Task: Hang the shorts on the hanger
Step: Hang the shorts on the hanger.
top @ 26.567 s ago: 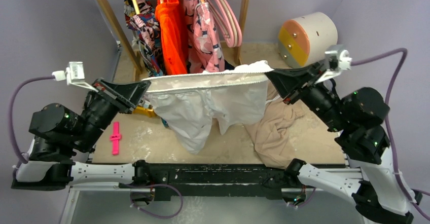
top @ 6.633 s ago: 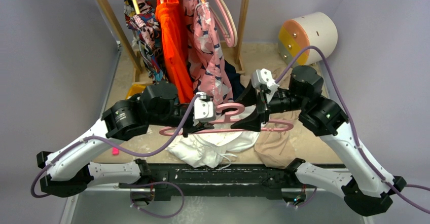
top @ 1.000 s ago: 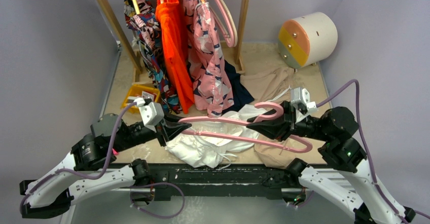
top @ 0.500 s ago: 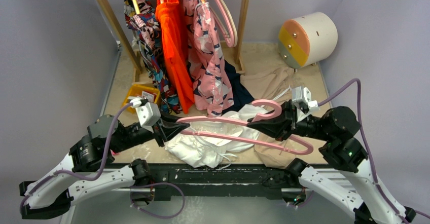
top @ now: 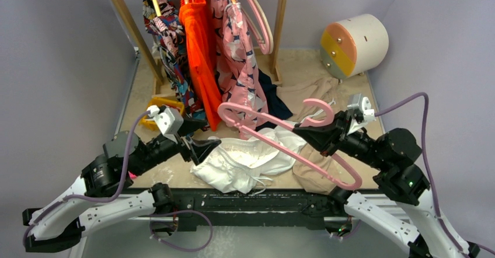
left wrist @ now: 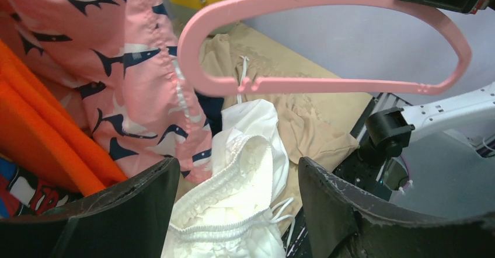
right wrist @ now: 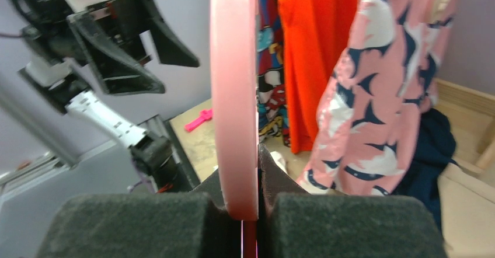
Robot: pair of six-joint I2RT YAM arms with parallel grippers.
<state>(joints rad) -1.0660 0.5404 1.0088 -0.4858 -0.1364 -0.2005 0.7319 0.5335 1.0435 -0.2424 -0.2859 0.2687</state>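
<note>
The pink hanger [top: 274, 142] hangs tilted in the air above the table, hook [top: 318, 111] up at the right. Only my right gripper [top: 300, 131] holds it, shut on the bar just below the hook. In the right wrist view the bar [right wrist: 233, 94] runs straight up from the shut pads [right wrist: 257, 202]. The white shorts [top: 245, 161] lie crumpled on the table under the hanger, waistband and drawstrings showing [left wrist: 251, 194]. My left gripper [top: 208, 149] hovers over their left edge, open and empty [left wrist: 236, 173], with the hanger [left wrist: 327, 84] apart from it and farther off.
A wooden rack [top: 281, 18] at the back carries an orange garment [top: 198, 30] and a pink shark-print garment [top: 239, 53]. A tan garment [top: 315, 167] lies right of the shorts. A white, yellow and orange cylinder [top: 353, 42] stands back right, a yellow bin [top: 156, 103] back left.
My left gripper has opened and let go of the hanger's left end. The right arm has swung the hanger, its left end going up and back and its right end dropping forward.
</note>
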